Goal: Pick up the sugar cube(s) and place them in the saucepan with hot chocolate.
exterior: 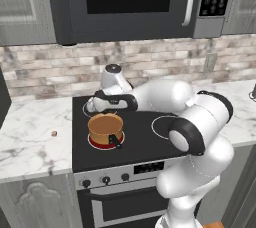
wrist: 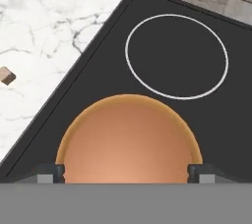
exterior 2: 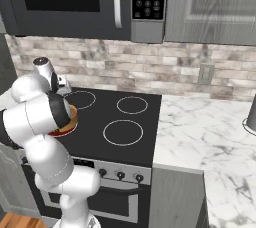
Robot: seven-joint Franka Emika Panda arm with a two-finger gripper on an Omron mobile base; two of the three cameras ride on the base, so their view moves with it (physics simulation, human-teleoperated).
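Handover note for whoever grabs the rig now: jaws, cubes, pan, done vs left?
Gripper: jaws open, nothing held, hanging above the saucepan.
Saucepan: on the stove's front left burner, brown surface inside; no cube visible in it.
Tan sugar cube: on the marble counter left of the stove, apart from the pan.
Second cube: cannot find it.
Left: pick the tan cube, drop it in the pan.

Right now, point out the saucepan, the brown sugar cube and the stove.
saucepan (exterior: 105,128): left base view, copper side wall.
brown sugar cube (wrist: 6,75): hand view, top face.
stove (exterior 2: 107,113): right base view, bare black cooktop.
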